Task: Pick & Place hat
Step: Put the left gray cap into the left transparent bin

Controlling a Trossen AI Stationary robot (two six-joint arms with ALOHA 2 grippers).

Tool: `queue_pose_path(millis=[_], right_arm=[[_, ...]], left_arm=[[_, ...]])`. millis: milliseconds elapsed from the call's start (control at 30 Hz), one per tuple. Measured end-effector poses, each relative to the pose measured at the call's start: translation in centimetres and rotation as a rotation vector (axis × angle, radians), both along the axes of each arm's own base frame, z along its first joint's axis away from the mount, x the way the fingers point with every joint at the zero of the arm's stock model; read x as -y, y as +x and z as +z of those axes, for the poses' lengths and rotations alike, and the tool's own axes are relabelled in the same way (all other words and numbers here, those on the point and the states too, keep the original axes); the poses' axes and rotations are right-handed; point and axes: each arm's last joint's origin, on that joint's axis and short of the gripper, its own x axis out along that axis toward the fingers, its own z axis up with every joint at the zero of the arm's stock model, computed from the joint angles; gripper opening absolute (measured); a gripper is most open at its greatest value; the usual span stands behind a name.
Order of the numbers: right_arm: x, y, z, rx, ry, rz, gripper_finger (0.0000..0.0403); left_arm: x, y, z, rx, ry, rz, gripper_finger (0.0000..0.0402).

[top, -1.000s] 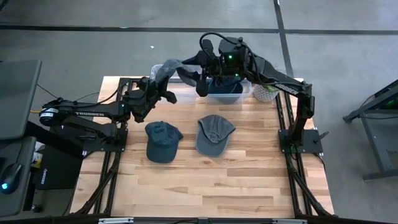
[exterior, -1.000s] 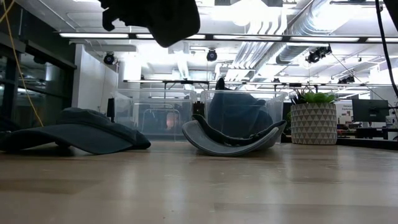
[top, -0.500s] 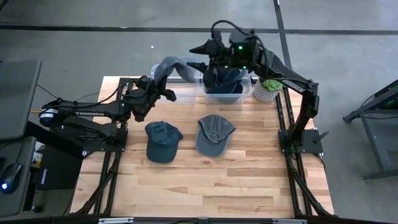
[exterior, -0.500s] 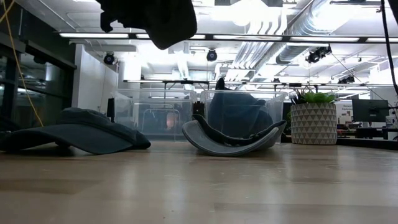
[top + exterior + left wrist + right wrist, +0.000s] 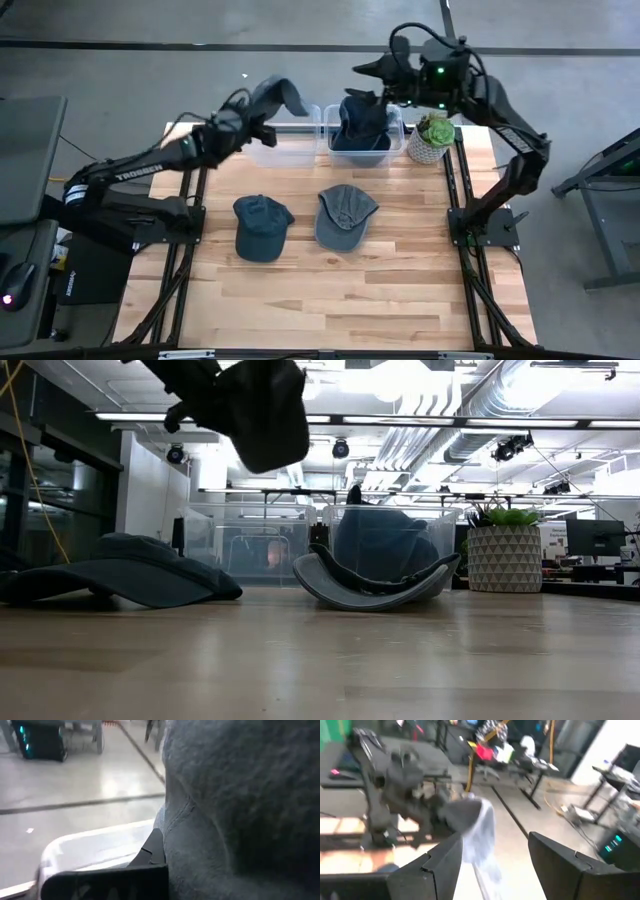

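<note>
Since a second ago the right arm has swung off the right-hand bin (image 5: 361,140) and pulled up and away past the bench's far right corner, while the left arm has lowered its hat a little and carried it toward the far edge.

So the step in hand looks like the carry. The left claw (image 5: 255,112) is clenched on a grey hat (image 5: 277,95), hanging in the air above the clear left-hand bin (image 5: 283,148) on the far edge. The left wrist view is basically all hat fabric (image 5: 240,805), with the bin's rim showing just past it. The right claw (image 5: 372,72) is released, fingers spread wide in its own wrist view, holding nothing.

Next move, I'd guess: ease the hat down over the empty bin's opening and let go. It's floppy, so it could drape over the rim instead of dropping in.

Room-wise it's pretty relaxed. The right bin already has a dark hat (image 5: 360,118) stuffed in it, touching the left bin's side, so drifting right is the thing to avoid. Potted plant (image 5: 431,138) sits at the far right corner, well clear. Two more caps, a blue one (image 5: 260,226) and a grey one (image 5: 343,214), lie mid-bench, and the whole near half is open.
</note>
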Motion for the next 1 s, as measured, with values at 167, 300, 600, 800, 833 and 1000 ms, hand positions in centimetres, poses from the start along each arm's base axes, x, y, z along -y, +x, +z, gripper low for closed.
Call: queue_pose_path(millis=[167, 300, 600, 800, 833, 1000], right_arm=[[0.0, -1.7, -0.7, -0.121, 0.037, -0.072, 0.0222], [0.0, -2.1, -1.8, -0.241, 0.066, -0.126, 0.0222], [0.0, -2.4, -3.1, -0.355, 0.123, -0.175, 0.0218], [0.0, -2.6, -3.3, -0.362, 0.163, -0.191, 0.0216], [-0.1, -2.6, -3.3, -0.366, 0.169, -0.193, 0.0216], [-0.1, -2.7, -3.5, -0.374, 0.203, -0.2, 0.0216]], left_arm=[[-2.4, -1.6, 2.3, -0.098, -0.096, -0.046, 0.0], [-4.7, -3.0, 3.8, -0.14, -0.204, -0.126, 0.0], [-9.8, -3.6, 3.9, -0.191, -0.436, -0.287, 0.0], [-11.5, -2.2, 2.2, -0.248, -0.531, -0.344, 0.0], [-11.6, -2.1, 1.9, -0.26, -0.55, -0.353, 0.0], [-12.5, -1.4, 0.3, -0.303, -0.609, -0.382, 0.0]])
